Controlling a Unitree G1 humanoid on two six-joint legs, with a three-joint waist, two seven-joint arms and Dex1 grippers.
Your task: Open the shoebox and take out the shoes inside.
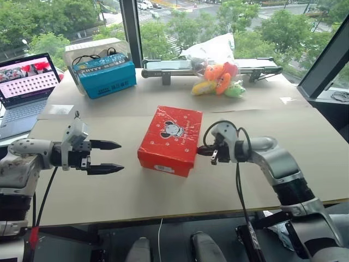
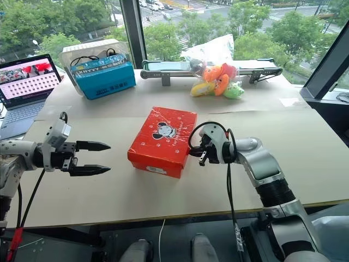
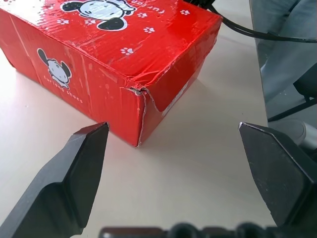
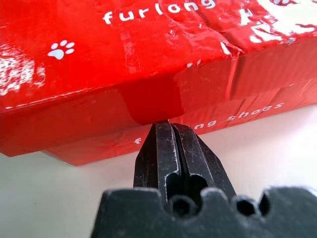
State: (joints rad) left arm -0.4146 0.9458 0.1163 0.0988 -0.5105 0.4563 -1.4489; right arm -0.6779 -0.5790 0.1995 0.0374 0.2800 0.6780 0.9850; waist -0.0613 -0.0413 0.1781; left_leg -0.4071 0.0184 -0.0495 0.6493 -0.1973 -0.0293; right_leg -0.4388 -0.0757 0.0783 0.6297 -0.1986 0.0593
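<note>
Currently: shoebox (image 1: 170, 140) lid down, centred on the bench (image 1: 163, 191).

Right hand (image 4: 171, 130) is clenched, empty, tips pressed to the lid's edge on the box's right side. Left hand (image 1: 112, 156) is held level, fingers spread wide, aimed at the box, well apart. Blue box (image 1: 107, 76), plush toys (image 1: 218, 79) and laptop (image 1: 24, 90) are seen at the window side.
</note>
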